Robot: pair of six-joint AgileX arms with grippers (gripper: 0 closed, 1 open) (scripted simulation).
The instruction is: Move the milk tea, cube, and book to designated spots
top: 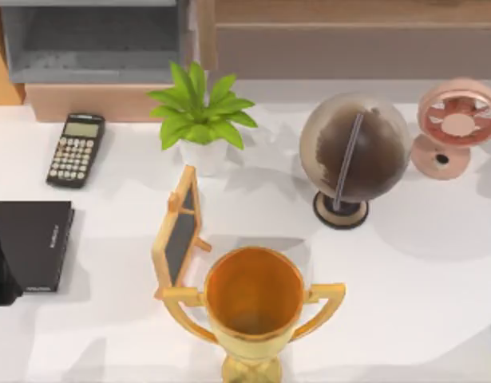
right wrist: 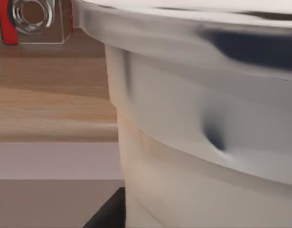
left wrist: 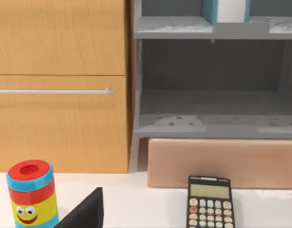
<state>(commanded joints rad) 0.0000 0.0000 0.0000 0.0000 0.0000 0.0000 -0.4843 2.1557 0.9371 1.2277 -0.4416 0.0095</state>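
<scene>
**Teal book on the shelf, milk tea cup close against the right wrist camera**

The trophy (top: pixel 254 307) stands at the front middle of the worktop (top: pixel 421 271), and everything else is placed from it.

Far to the trophy's left, at the worktop's edge, the left end effector (top: pixel 0 275) appears as a dark shape over the near corner of the black book (top: pixel 36 243). I cannot tell whether it is open or closed.

Behind that book, left and back from the trophy, lies the calculator (top: pixel 76 150). Farther back stands the grey shelf (left wrist: pixel 183 26). The book (left wrist: pixel 226 9), teal with white page edges, stands upright on the shelf's upper board. A striped can with a smiling face (left wrist: pixel 32 192) stands before the wooden cabinet (left wrist: pixel 60 85).

Just left of the trophy, a small framed chalkboard (top: pixel 180 235) stands. The potted plant (top: pixel 199 112) is behind the trophy, the globe (top: pixel 353 155) back and to its right, and the pink fan (top: pixel 457 124) farther right.

In the right wrist view, the pale milk tea cup (right wrist: pixel 207 142) looms very close. A dark part of the right end effector (right wrist: pixel 107 216) sits just beside its lower wall. I cannot tell whether it grips the cup.
</scene>
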